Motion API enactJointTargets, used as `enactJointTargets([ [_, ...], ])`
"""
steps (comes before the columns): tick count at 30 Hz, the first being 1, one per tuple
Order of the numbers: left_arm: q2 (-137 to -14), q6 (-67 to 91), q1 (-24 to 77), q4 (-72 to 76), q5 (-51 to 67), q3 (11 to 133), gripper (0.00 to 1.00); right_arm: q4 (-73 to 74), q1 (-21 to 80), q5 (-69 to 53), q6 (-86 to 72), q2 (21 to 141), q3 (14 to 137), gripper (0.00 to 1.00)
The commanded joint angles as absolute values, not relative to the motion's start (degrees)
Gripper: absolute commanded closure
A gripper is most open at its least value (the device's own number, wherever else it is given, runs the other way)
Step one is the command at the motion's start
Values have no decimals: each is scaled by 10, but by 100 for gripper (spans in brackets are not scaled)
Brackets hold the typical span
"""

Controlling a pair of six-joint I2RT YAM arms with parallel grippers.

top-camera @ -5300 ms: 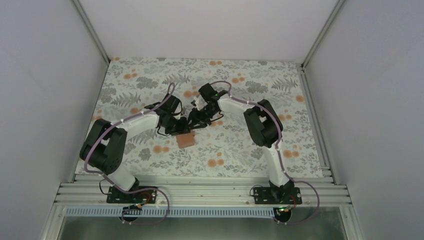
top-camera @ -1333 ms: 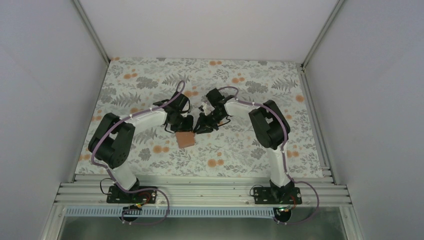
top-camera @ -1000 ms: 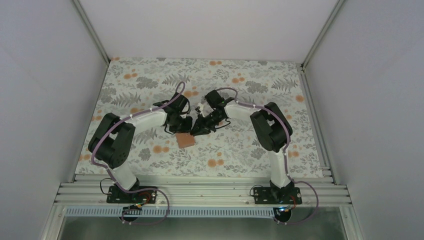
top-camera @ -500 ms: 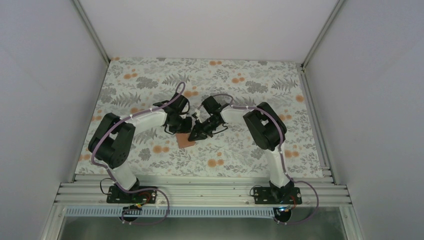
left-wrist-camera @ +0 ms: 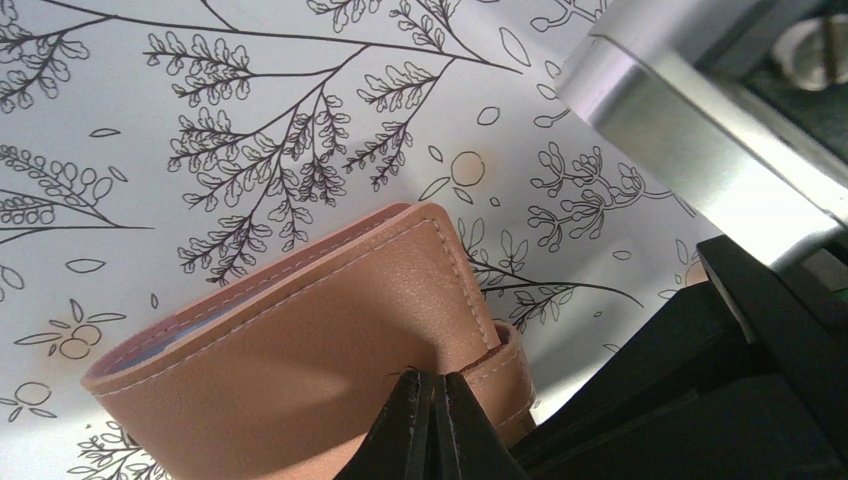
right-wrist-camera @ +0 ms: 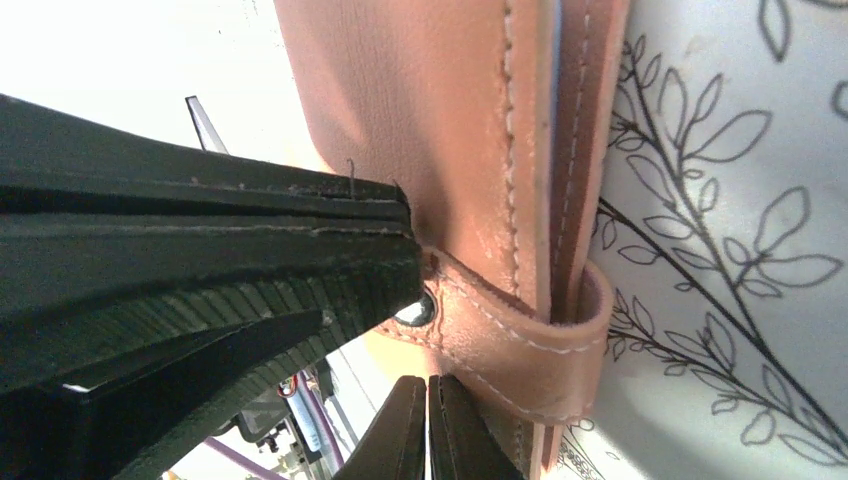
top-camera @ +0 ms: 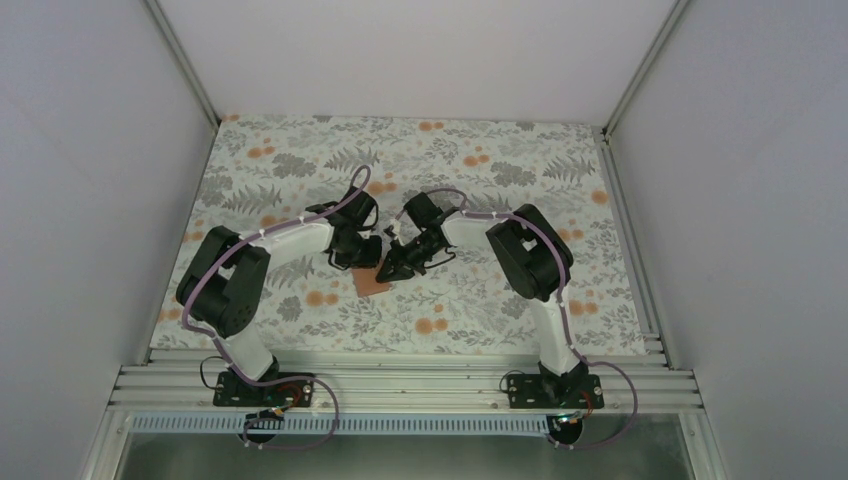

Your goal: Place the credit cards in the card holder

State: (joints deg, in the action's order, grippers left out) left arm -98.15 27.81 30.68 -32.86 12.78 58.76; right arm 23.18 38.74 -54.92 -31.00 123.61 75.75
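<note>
The card holder [left-wrist-camera: 300,340] looks like tan-brown leather or imitation leather: fine-grained, matt with a faint sheen, and edged in pale stitching. Its strap [right-wrist-camera: 510,340] is the same material and carries a small shiny metal snap stud [right-wrist-camera: 420,312]. The table [left-wrist-camera: 250,120] has a smooth, matt white covering printed with line-drawn plants; whether it is cloth or paper cannot be told. The left hand [left-wrist-camera: 432,400] and right hand [right-wrist-camera: 428,410] are matt black plastic, ribbed in places. At two o'clock in the left wrist view is a silver block [left-wrist-camera: 690,130] of brushed metal. The rails [top-camera: 400,385] at six o'clock are ridged aluminium.
</note>
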Motion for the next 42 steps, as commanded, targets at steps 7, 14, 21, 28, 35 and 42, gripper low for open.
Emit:
enactJointTargets([
  [7, -968, 271, 310, -355, 98, 597, 98, 277, 385, -475, -315, 1277, 746, 96],
  [14, -979, 267, 310, -338, 94, 582, 98, 281, 385, -475, -313, 1277, 752, 96],
  [21, -972, 263, 310, -325, 63, 551, 98, 265, 383, -503, -323, 1266, 763, 96],
  [28, -964, 262, 311, -309, 61, 528, 98, 254, 376, -533, -344, 1247, 794, 96],
  [35, -945, 263, 311, -299, 72, 518, 98, 229, 366, -539, -373, 1224, 801, 96],
  [42, -931, 268, 312, -296, 83, 515, 98, 205, 359, -528, -392, 1218, 789, 96],
])
